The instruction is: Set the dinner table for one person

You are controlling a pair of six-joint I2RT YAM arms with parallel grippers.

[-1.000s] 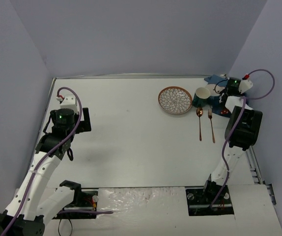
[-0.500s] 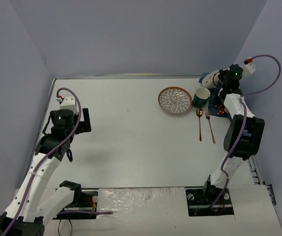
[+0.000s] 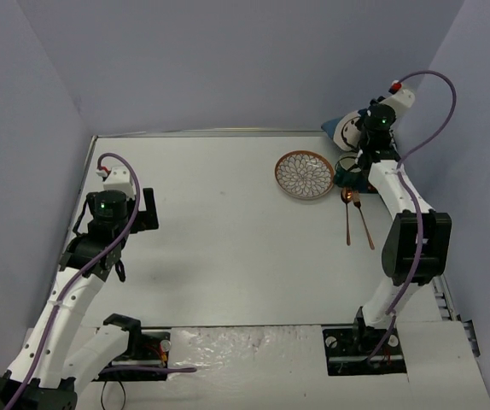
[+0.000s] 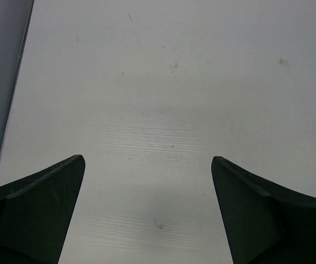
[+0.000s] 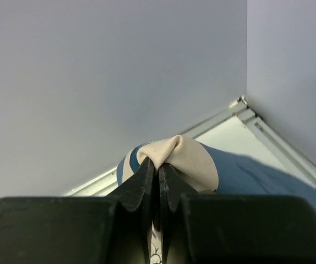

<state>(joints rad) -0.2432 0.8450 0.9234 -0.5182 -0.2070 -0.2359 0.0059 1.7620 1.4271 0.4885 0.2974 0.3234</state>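
The white dinner table (image 3: 228,248) fills the top view and lies under my left gripper (image 4: 174,82). My right gripper (image 3: 356,141) is at the far right corner, shut (image 5: 158,168) on a bunched fold of the blue placemat with a white bear face (image 5: 185,157), which it holds lifted (image 3: 345,130). A round patterned plate (image 3: 305,174) lies to its left. A copper spoon (image 3: 347,213) and a copper fork (image 3: 363,220) lie side by side nearer to me. My left gripper (image 3: 147,209) is open and empty (image 4: 147,159) over bare table at the left.
A dark teal object (image 3: 347,177) sits between the plate and the right arm, partly hidden by it. Grey-blue walls close the table at the back and both sides. The table's left edge (image 4: 15,99) lies near my left gripper.
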